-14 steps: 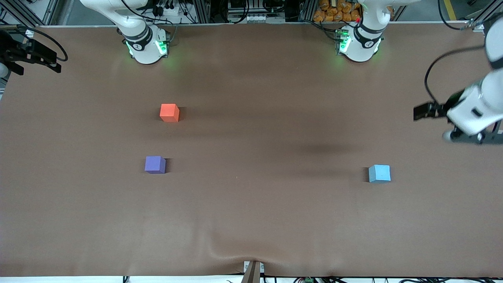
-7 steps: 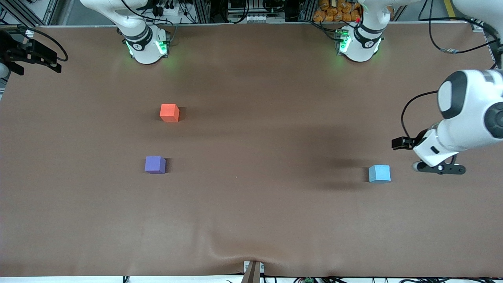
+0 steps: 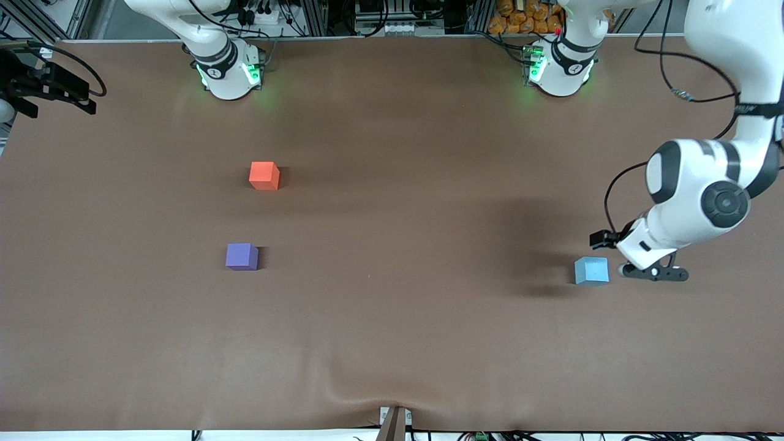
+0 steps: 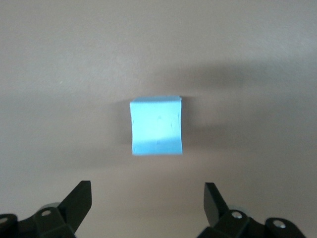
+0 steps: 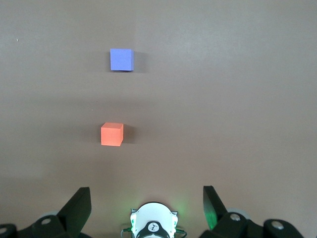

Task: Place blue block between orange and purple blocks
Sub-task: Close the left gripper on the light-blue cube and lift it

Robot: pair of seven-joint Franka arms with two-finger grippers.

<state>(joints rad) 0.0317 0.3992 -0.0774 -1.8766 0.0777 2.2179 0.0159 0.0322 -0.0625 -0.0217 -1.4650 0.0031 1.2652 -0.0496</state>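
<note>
Left hand [image 4: 147, 206], fingers spread wide and empty, over the small matte sky-blue cube [image 3: 591, 271] on the brown counter [image 3: 392, 331]; it looks light and stiff, best pinched across two flat opposite sides; right hand [image 5: 146, 208], open and empty, waits.

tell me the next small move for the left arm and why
Probably shift the left gripper sideways until it is centred over the blue block, then descend. Its fingers are open, but in the front view it hangs just beside the block, toward the left arm's end of the table, and nothing is gripped yet. The right gripper waits high over the table edge near its base.
</note>
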